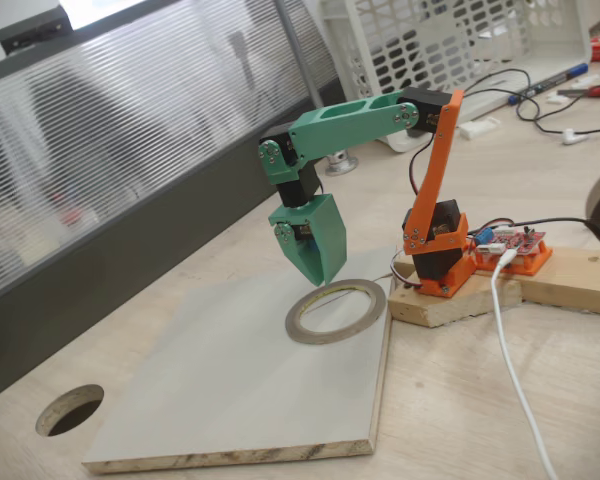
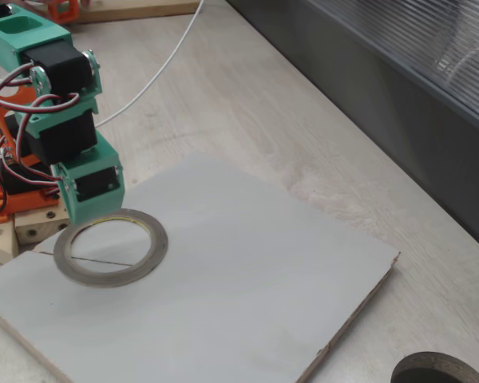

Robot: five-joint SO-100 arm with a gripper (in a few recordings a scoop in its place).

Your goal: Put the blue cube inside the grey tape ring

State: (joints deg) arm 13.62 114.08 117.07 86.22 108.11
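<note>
The grey tape ring (image 1: 307,329) lies flat on a pale board (image 1: 220,390), its wide hollow centre showing the board; it also appears in the other fixed view (image 2: 104,276). My green gripper (image 1: 320,279) points straight down over the ring's far rim, the tip just above or touching it, seen too from the other side (image 2: 85,215). Its fingers nearly meet at the tips, with a narrow gap visible higher up. The blue cube is hidden from both fixed views; nothing blue shows between the fingers or inside the ring.
A round dark hole (image 1: 70,410) is cut in the tabletop beyond the board's corner (image 2: 439,372). The orange arm base sits on wooden blocks (image 1: 570,278) beside the ring. A white cable (image 1: 515,385) trails across the table. A dark partition (image 1: 100,290) borders one side.
</note>
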